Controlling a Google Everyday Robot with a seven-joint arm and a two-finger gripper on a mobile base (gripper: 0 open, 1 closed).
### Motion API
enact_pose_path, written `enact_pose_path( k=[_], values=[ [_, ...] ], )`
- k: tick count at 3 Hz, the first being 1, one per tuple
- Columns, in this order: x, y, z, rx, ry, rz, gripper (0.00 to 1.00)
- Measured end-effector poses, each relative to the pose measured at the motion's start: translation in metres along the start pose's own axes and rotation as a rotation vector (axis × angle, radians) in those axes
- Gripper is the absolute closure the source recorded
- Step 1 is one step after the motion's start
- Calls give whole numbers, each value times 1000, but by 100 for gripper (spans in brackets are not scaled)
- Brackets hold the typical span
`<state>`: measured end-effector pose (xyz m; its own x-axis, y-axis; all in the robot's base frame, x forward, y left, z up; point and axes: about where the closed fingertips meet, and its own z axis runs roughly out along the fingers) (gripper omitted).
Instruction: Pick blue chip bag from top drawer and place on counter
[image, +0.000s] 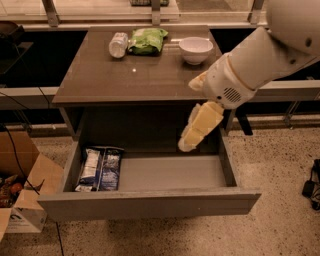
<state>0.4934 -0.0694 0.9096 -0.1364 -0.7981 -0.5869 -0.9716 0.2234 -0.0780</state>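
Item count on the counter (150, 75): three.
- One clear plastic bottle (118, 44) lies on its side near the far edge, left of centre.
- One light green snack bag (147, 40) lies just beside the bottle, to its right, also along the far edge.
- One white bowl (195, 49) stands upright toward the far right corner, apart from the green bag.

The rest of the tabletop surface is glossy grey-brown.

The top drawer (145, 202) is pulled out fully beneath the counter's front edge, and its grey floor is exposed. Item count in the drawer: one. The blue chip bag (100, 169) lies flat at the drawer's left end, close against the left wall, with its long side running front to back.

One robot arm (260, 55), white-cased, reaches in from the right side, crossing the counter's right front corner. Its one gripper (186, 144), pale yellow, hangs below the counter's front edge, pointing down and to the left above the rear right part of the drawer. It is well apart from the blue chip bag. How far the gripper is open cannot be told from this view.

One open cardboard box (25, 200) sits on the speckled floor (280, 220), left of the drawer's front left corner.
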Motion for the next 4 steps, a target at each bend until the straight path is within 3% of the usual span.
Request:
enact_pose_path(
  k=[1,2,4],
  values=[
    [-17,1,35,-25,-46,-32,0],
    [-44,1,90,-88,-121,-48,0],
    [-79,18,200,-204,-143,-60,0]
  ],
)
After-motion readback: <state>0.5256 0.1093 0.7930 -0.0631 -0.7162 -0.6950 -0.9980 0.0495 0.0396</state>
